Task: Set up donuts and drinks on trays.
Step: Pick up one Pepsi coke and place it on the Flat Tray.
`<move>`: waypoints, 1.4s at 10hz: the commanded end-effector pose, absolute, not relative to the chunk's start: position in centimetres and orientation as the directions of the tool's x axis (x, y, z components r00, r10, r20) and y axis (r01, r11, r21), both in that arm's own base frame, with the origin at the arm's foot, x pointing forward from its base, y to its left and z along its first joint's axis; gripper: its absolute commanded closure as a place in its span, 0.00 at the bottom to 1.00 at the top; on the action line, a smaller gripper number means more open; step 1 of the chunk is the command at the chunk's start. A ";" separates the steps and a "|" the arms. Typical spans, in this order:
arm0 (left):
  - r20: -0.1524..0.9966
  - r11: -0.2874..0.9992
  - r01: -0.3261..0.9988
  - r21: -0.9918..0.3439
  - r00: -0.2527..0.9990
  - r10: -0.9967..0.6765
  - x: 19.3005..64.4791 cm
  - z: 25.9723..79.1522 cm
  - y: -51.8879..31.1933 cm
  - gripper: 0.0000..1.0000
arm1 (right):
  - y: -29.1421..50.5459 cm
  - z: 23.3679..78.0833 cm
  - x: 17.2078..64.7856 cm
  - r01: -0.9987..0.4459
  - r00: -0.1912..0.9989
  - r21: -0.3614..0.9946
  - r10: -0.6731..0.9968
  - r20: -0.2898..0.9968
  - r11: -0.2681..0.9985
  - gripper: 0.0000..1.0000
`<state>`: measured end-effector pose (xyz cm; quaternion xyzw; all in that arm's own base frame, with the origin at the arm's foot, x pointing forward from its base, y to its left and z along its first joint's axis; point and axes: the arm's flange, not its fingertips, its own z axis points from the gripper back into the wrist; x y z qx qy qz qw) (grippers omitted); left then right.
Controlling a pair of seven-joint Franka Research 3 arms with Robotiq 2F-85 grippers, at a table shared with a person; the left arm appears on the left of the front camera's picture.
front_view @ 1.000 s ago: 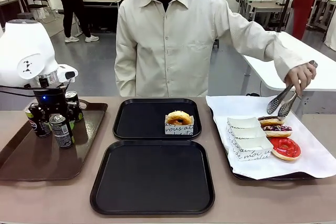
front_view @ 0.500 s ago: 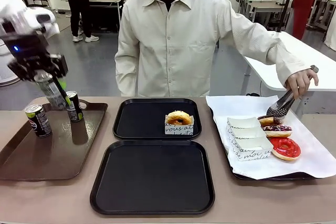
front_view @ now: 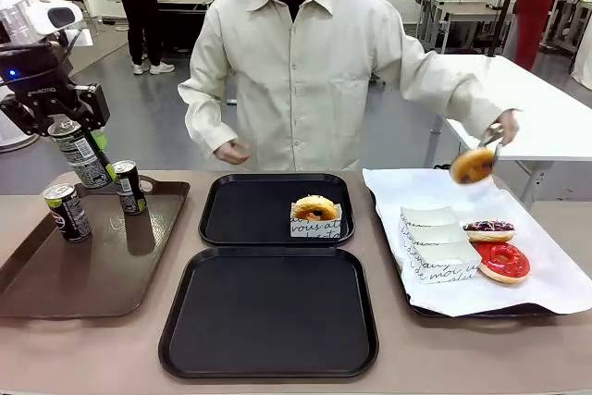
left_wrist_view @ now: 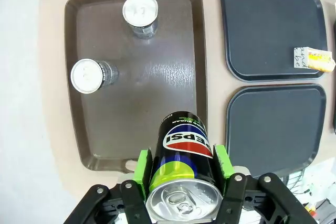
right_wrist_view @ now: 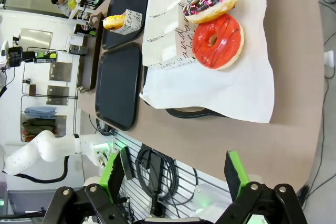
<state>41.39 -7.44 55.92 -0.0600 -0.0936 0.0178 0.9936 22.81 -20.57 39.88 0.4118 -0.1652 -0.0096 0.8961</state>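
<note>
Currently held: slim dark drink can, tilted, clamped between the left gripper pads, above the long brown tray.
Right gripper: jaws wide apart, empty.
Risk: the tilted can may topple when set on the near black square tray.
Obstacles: two standing cans below; boxed glazed donut on the far black tray.

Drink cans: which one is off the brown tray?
The slim dark can gripped by the left gripper's green fingers, lifted above the long brown plastic tray; the other two stand on it.
</note>
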 end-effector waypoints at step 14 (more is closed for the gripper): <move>0.167 0.976 0.219 0.008 0.962 -0.218 50.7 52.3 -31.3 0.42 | -20.7 39.7 23.0 -0.136 0.938 0.751 -0.159 0.307 0.646 0.00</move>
